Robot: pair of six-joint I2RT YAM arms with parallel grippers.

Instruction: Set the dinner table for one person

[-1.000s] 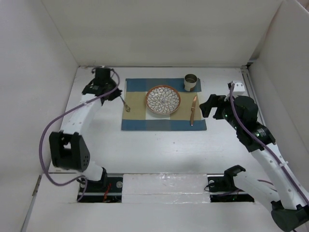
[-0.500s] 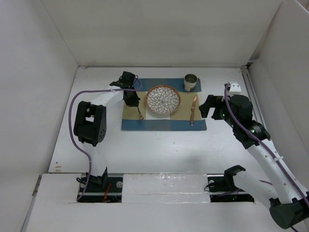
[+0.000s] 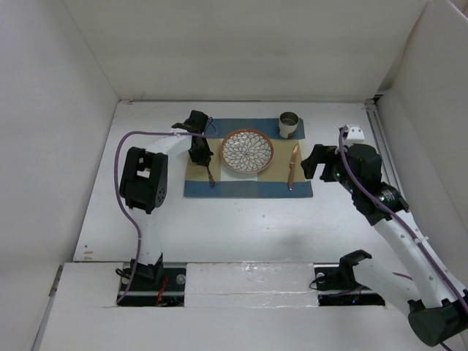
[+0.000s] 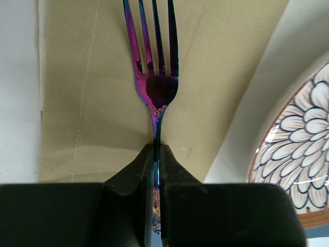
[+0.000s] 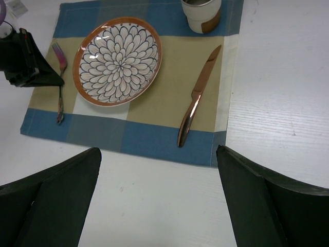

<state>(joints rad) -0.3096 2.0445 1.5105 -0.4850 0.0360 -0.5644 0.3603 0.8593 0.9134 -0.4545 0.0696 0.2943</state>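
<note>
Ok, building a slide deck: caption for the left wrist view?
Left gripper shut on an iridescent purple metal fork over the beige cloth placemat, floral orange-rimmed plate at right.

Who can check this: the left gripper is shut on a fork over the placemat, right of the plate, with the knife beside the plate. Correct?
Wrong side: the top external view shows the fork left of the plate. The left gripper is shut on it over the placemat, with the knife beside the plate.
</note>
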